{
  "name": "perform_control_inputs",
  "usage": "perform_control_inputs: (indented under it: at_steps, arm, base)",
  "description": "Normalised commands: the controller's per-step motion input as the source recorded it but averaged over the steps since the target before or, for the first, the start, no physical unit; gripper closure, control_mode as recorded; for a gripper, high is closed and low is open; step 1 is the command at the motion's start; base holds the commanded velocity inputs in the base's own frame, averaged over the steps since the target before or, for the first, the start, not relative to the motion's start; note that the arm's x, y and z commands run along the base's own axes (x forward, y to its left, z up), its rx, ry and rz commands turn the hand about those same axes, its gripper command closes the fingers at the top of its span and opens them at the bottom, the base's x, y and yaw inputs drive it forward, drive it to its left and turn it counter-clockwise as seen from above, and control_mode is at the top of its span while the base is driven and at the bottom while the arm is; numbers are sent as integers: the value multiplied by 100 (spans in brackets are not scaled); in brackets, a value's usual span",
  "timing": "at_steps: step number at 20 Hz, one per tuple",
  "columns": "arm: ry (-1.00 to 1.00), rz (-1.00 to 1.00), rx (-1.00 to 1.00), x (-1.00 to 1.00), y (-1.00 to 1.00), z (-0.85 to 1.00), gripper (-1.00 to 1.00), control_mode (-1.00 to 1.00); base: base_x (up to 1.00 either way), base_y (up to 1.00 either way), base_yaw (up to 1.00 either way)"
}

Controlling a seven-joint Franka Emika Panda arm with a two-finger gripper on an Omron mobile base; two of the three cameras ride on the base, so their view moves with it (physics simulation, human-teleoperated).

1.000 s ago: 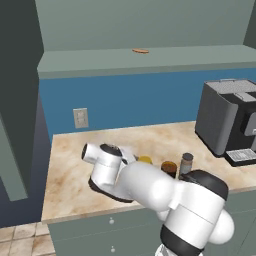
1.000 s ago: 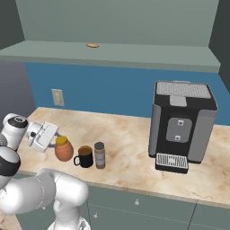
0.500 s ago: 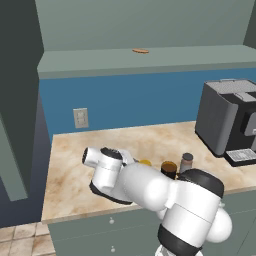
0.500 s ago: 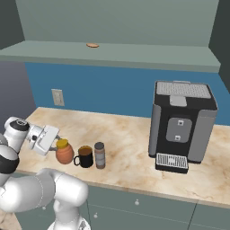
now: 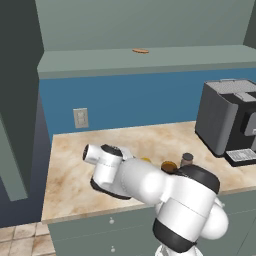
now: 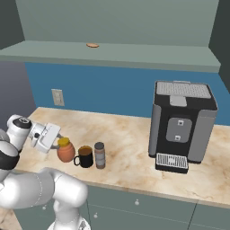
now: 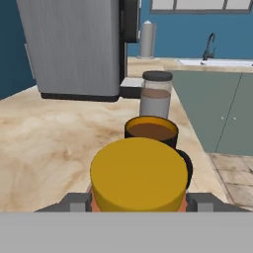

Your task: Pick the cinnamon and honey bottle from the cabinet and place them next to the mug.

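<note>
Since the earlier frame, the pincer [image 6: 55, 143] has moved slightly right, onto the honey bottle [image 6: 65, 150], fingers around it. Mug [image 6: 84, 157] and cinnamon [image 6: 99, 155] are lined up beside it on the marbled bench [image 6: 130, 148].

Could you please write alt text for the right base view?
On a marble counter, the honey bottle, mug and cinnamon stand in a row, the robot's tool at the honey bottle. A coffee machine stands farther right.
</note>
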Motion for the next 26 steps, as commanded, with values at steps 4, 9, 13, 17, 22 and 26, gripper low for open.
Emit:
perform_control_inputs:
  at_steps: [4, 9, 13, 17, 22, 26]
  arm:
    - [0, 0, 0, 0, 0, 0, 100, -100]
    - [0, 0, 0, 0, 0, 0, 100, -100]
    - [0, 0, 0, 0, 0, 0, -100, -100]
    - [0, 0, 0, 0, 0, 0, -100, -100]
    - [0, 0, 0, 0, 0, 0, -100, -100]
    - [-2, 0, 0, 0, 0, 0, -100, -100]
  base:
    - [0, 0, 0]
    - [0, 0, 0]
    - [0, 0, 0]
    - [0, 0, 0]
    - [0, 0, 0]
    - [0, 0, 0]
